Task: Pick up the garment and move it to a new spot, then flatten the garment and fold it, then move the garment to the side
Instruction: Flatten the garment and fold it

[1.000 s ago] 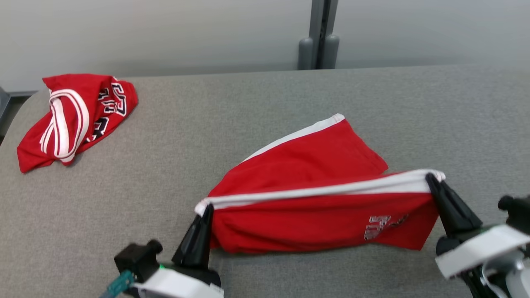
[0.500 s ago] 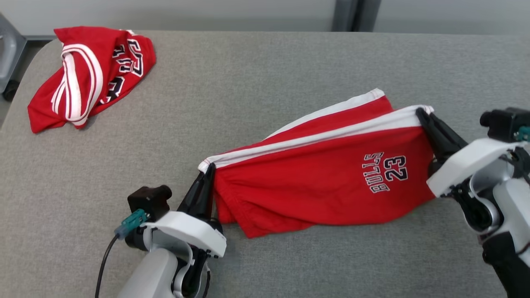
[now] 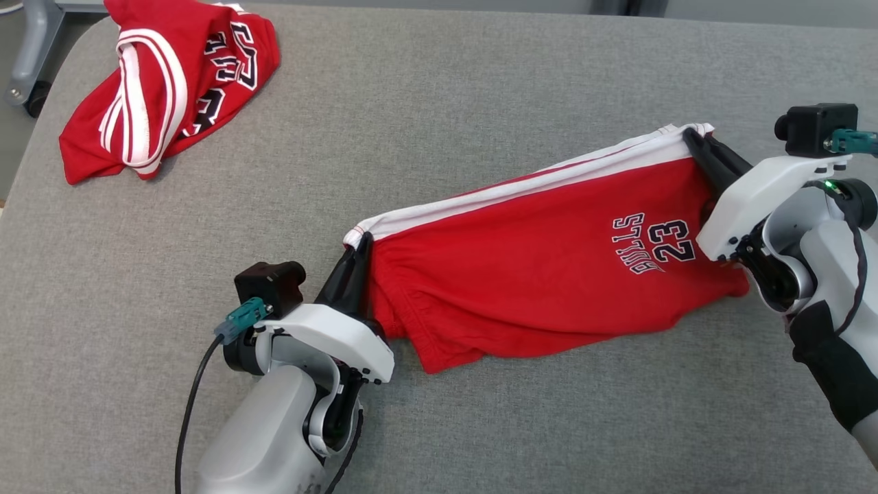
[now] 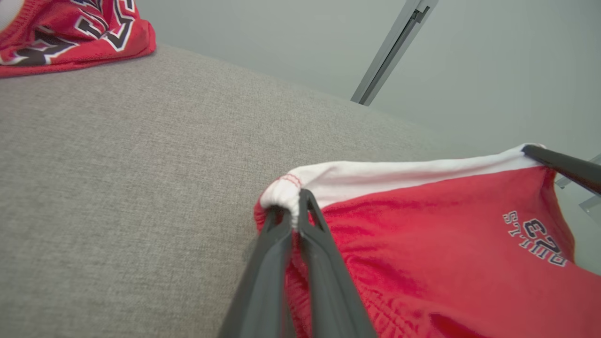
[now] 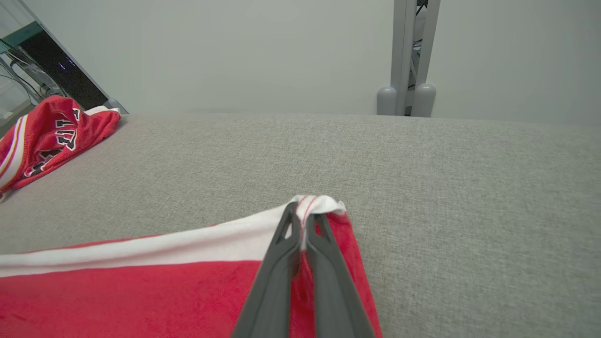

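Note:
A pair of red shorts with a white band and a "BULLS 23" print hangs stretched above the grey surface. My left gripper is shut on the band's left corner, seen pinched in the left wrist view. My right gripper is shut on the band's right corner, seen close in the right wrist view. The band runs taut between both grippers, higher on the right. The shorts' red body droops below it and its lower edge touches the surface.
A crumpled red jersey with white stripes lies at the grey padded surface's far left corner, also seen as the jersey. A grey post stands behind the far edge. A wheeled leg shows at far left.
The head camera has tilted down. Both grippers have carried the shorts forward over the surface, the right one further; the folded-back leg has dropped behind, and the print now faces me.

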{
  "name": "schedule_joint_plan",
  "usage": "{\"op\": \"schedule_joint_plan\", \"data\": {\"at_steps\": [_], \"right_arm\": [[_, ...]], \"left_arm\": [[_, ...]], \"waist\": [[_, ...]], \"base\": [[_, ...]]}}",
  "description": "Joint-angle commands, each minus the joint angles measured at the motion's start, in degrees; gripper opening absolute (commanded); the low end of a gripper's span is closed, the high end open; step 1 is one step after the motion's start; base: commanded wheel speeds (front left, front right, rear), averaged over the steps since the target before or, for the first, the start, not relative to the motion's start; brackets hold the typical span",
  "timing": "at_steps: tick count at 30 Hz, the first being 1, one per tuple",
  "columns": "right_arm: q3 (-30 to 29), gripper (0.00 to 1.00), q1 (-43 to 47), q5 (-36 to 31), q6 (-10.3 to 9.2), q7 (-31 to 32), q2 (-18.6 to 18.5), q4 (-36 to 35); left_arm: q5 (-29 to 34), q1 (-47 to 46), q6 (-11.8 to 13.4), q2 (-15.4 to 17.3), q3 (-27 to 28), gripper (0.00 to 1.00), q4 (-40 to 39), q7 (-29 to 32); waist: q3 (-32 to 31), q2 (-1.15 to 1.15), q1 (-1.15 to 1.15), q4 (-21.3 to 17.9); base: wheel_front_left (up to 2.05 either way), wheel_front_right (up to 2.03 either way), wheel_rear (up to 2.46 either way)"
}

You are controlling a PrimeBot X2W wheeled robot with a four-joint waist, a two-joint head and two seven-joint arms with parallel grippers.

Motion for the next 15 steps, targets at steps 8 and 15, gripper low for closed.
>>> {"op": "schedule_joint_plan", "data": {"at_steps": [8,15], "right_arm": [[5.52,0.23,-4.13,2.43,0.01,-2.76,0.25,6.20],[10.30,1.00,-5.78,3.76,0.01,-6.95,-0.27,9.35]], "left_arm": [[-3.03,-2.24,1.90,0.31,-4.09,0.00,0.47,-0.43],[-3.17,-0.67,2.55,0.28,-6.47,1.00,-1.31,-0.70]], "waist": [[0.50,0.00,0.00,1.18],[-0.27,0.00,0.00,1.76]], "base": [[0.00,0.00,0.00],[0.00,0.00,0.00]]}}
